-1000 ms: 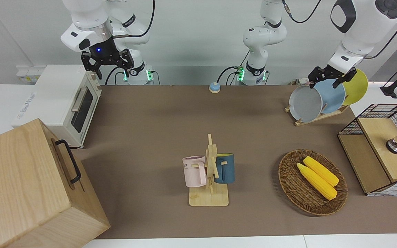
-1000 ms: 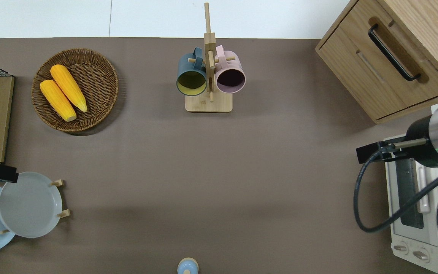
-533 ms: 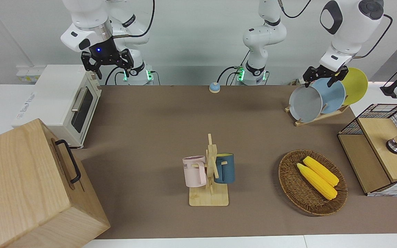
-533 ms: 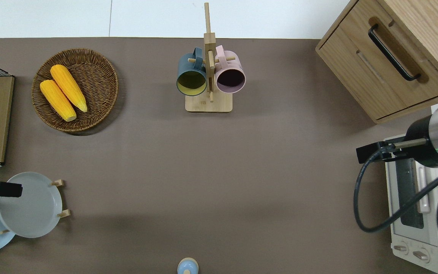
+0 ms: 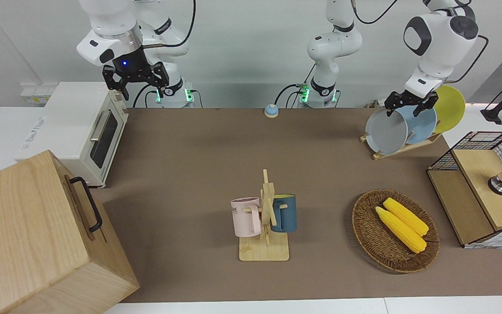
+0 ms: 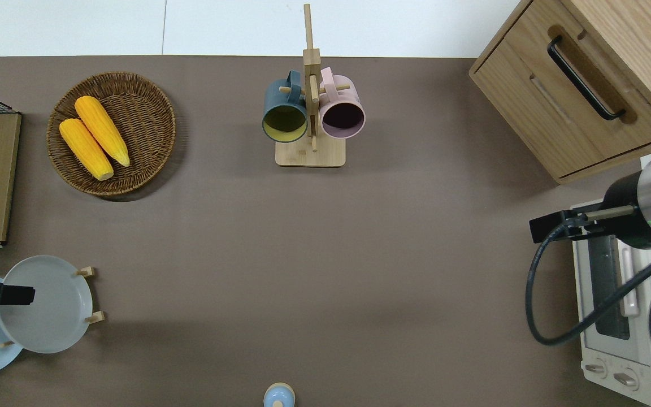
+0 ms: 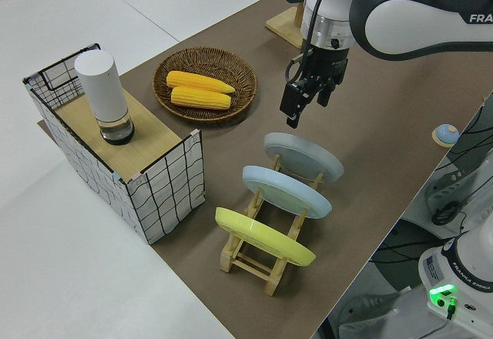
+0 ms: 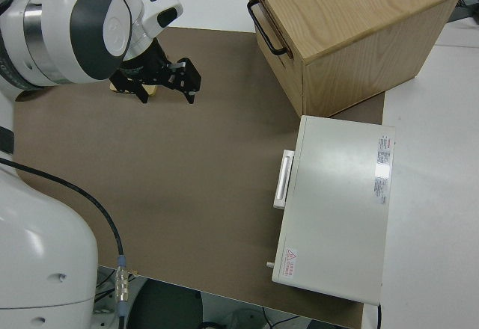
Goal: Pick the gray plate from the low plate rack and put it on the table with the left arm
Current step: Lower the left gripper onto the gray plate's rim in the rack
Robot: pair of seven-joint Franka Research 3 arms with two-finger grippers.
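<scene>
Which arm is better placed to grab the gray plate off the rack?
The left. Its left gripper hangs with jaws open right over the gray plate in the low plate rack. The right arm is parked at the opposite end of the table.

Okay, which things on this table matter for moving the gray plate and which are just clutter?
In play:
gray plate
low plate rack
table
left gripper, jaws open

Just lying about:
sky-blue plate
yellow plate
corn basket
mug stand
toaster oven

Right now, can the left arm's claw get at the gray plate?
Probably yes. The left claw hangs open over the gray plate's top rim, and nothing lies between; the blue plate sits one slot over.
</scene>
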